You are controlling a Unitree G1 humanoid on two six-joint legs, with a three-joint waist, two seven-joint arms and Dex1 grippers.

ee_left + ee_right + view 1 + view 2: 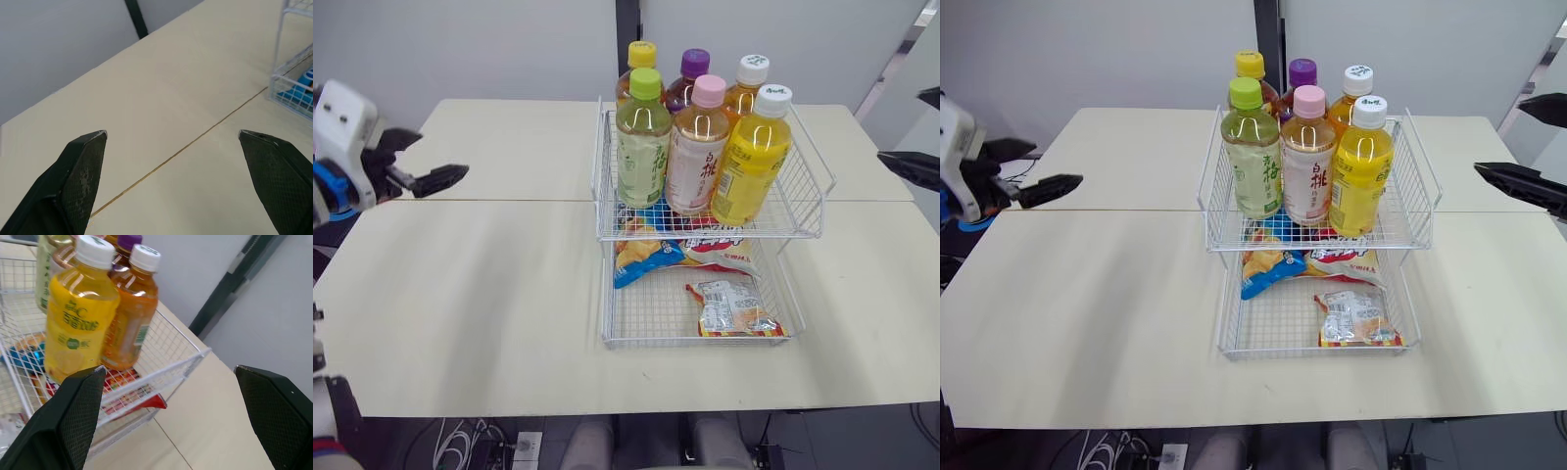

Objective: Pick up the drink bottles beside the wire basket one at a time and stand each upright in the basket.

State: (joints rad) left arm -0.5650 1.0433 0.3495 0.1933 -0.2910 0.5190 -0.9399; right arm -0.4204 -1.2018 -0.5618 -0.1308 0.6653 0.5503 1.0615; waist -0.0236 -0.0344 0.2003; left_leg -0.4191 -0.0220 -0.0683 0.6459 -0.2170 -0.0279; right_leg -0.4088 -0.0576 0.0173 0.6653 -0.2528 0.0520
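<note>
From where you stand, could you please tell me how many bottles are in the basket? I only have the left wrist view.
Observer: Six bottles stand upright in the upper tier of the wire basket.
Operator: Thank you. Where is the right gripper?
Observer: The right gripper hovers open, to the right of the basket, holding nothing.
Operator: And the lower tier?
Observer: Snack packets lie there.

Back-row bottles [694, 69] sit half hidden behind front bottles [698, 147] — right gripper [1498, 134] cut by the edge.
</note>
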